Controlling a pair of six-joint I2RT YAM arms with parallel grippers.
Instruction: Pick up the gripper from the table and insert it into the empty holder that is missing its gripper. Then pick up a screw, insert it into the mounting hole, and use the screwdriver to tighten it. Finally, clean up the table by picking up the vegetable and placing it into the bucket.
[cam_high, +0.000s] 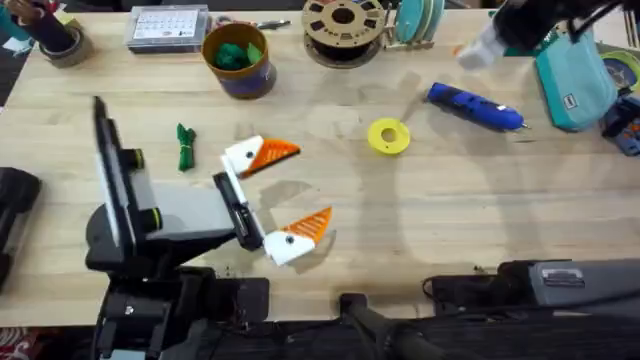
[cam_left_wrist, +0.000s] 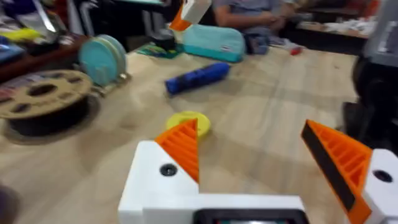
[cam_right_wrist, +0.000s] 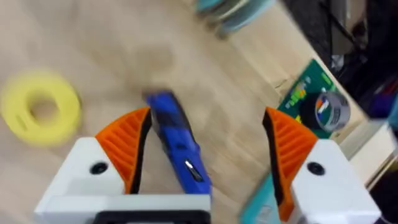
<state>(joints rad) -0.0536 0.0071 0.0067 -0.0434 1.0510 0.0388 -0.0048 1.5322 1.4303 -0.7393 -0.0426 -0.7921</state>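
Note:
The blue screwdriver (cam_high: 475, 107) lies on the table at the back right. My right gripper (cam_high: 480, 48) hovers above it, open; in the right wrist view the screwdriver (cam_right_wrist: 177, 146) lies below the gap of the open right gripper (cam_right_wrist: 206, 121). My left gripper (cam_high: 297, 192) rests open low over the table's middle left, and its wrist view (cam_left_wrist: 255, 140) has nothing between the orange pads. The dark-green vegetable (cam_high: 185, 147) lies left of it. The bucket (cam_high: 238, 62) stands at the back. The loose gripper, an empty holder and the screw are out of view.
A yellow ring (cam_high: 388, 136) lies between my two grippers. Green lumps sit inside the bucket. A brown filament spool (cam_high: 343, 28) and teal discs stand at the back edge, and a teal pouch (cam_high: 575, 85) at the far right. A tape roll (cam_high: 62, 45) sits back left.

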